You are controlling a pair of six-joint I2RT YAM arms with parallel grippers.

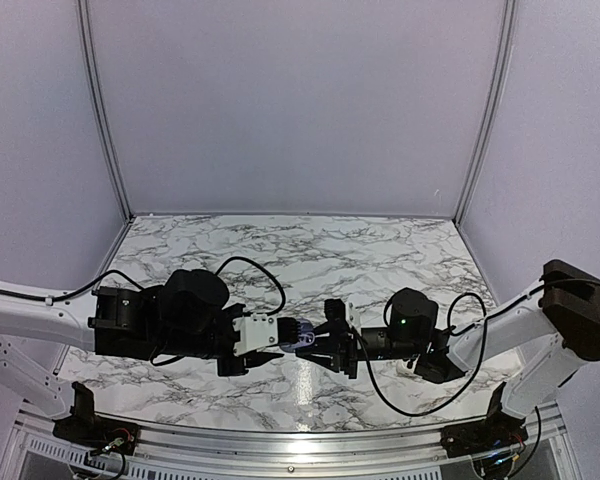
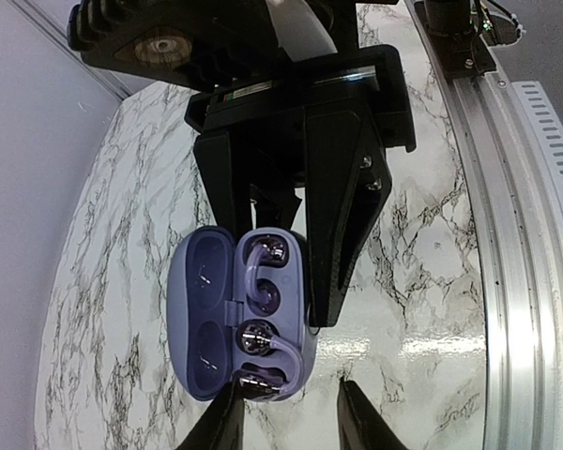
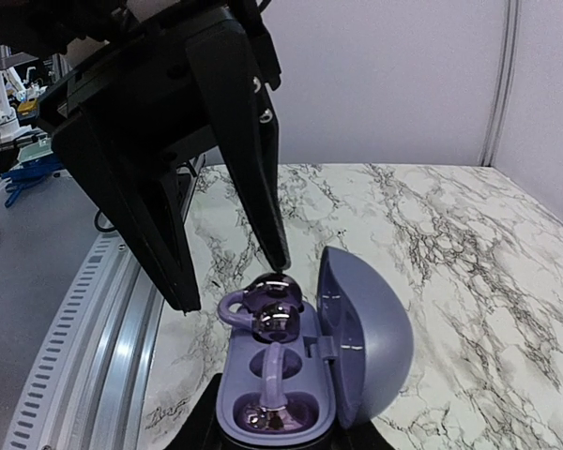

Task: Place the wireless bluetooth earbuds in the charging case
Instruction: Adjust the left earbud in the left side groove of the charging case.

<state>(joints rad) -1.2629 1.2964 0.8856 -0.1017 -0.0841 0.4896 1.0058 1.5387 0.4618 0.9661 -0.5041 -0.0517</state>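
Note:
The purple charging case point(image 3: 357, 347) stands open, lid swung aside, well above the marble table point(image 1: 380, 250). My right gripper point(image 3: 277, 442) is shut on the case's near end. Both wireless bluetooth earbuds, purple with shiny ends and ear hooks, lie in the wells: one point(image 3: 280, 317) at the far end and one point(image 3: 277, 398) close to my right fingers. My left gripper point(image 3: 233, 284) is open at that far end, one fingertip point(image 3: 278, 261) on the far earbud point(image 2: 263, 361) and the other outside the case wall. From the left wrist, the left gripper point(image 2: 296, 412) shows the case's far end between its fingertips.
An aluminium rail point(image 2: 521, 281) runs along the table's near edge, close beside both grippers. White booth walls point(image 1: 300, 100) close off the back and sides. Black cables point(image 1: 265, 275) loop over the table behind the arms.

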